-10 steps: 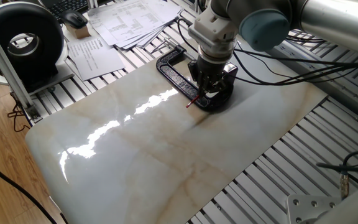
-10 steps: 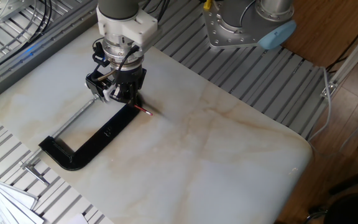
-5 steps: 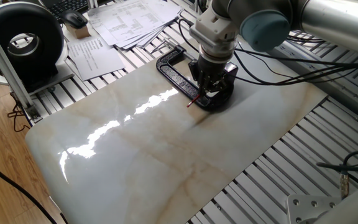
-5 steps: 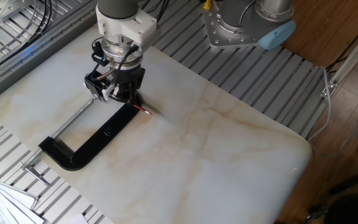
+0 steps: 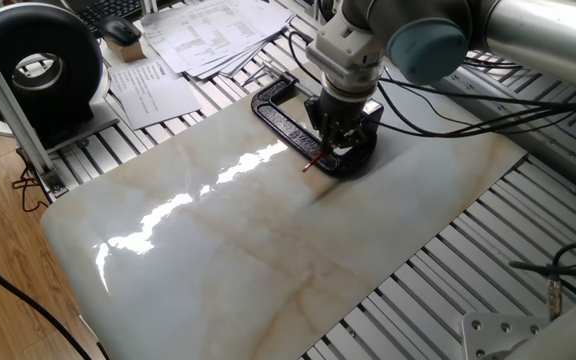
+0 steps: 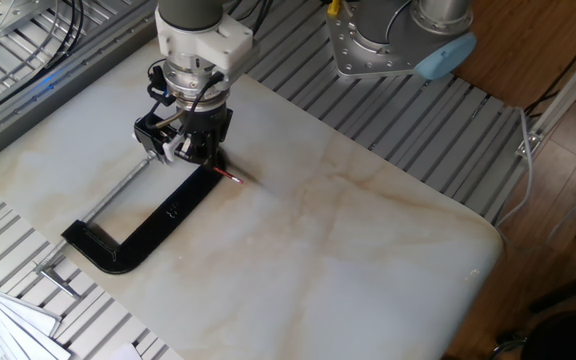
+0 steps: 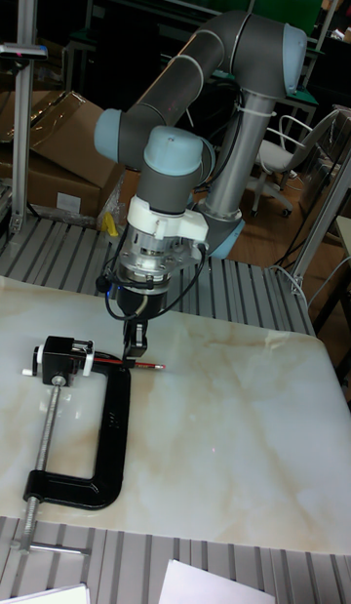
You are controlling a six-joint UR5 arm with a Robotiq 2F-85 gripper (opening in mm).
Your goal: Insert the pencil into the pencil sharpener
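Pincer (image 7: 136,348) pinching the pencil (image 7: 142,366) level, low over the tabletop (image 7: 234,438), aligned lengthwise with the clamp-held pencil sharpener (image 7: 62,358) for insertion.

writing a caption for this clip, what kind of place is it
Probably a robotics lab or workshop. A grey industrial robot arm stands at a pale marble-look tabletop laid on ribbed aluminium framing, with a stack of printed papers and a dark computer keyboard at the table's edge.

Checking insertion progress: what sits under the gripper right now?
Under the gripper the thin dark-red pencil lies level, its end sticking out past the large black C-clamp. The small black sharpener block sits beside. The gripper hides the held part.
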